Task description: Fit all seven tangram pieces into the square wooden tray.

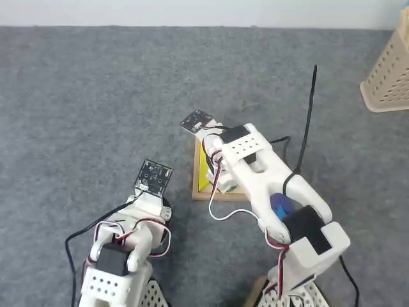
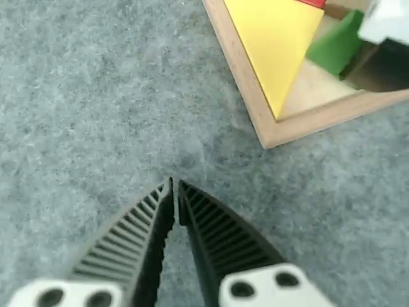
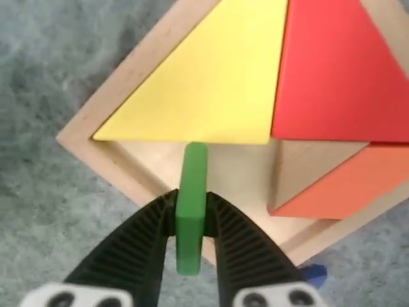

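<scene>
The square wooden tray lies on grey carpet mid-scene. Inside it lie a yellow triangle, a red triangle and an orange piece. My right gripper is shut on a green piece, held on edge over the bare tray floor just beside one of the yellow triangle's short sides. My left gripper is shut and holds nothing, low over the carpet a short way off the tray's corner. The left wrist view also catches the green piece.
A bit of blue shows on the carpet just outside the tray rim. A cream slotted basket stands at the far right. A black cable rises from the right arm. Open carpet lies to the left and beyond the tray.
</scene>
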You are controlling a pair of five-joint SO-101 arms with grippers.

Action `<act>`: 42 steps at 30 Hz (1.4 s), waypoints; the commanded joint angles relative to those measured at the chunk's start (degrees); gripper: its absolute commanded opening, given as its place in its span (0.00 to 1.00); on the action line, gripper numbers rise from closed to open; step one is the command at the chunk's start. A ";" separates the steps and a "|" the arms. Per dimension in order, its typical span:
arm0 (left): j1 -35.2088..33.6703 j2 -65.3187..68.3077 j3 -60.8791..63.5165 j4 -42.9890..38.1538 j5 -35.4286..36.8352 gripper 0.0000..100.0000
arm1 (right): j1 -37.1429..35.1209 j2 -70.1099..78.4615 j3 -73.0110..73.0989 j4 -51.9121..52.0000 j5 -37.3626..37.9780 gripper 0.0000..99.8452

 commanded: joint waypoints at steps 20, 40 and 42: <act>0.18 -1.14 -1.10 0.35 0.35 0.01 | 8.92 -2.42 -7.47 1.19 0.35 0.20; 0.18 -1.14 -1.10 0.35 0.35 0.01 | 9.80 -1.36 -5.71 -3.74 -7.21 0.09; 0.18 -1.14 -1.10 0.35 0.35 0.01 | 7.78 -0.40 -5.36 -3.74 -7.38 0.09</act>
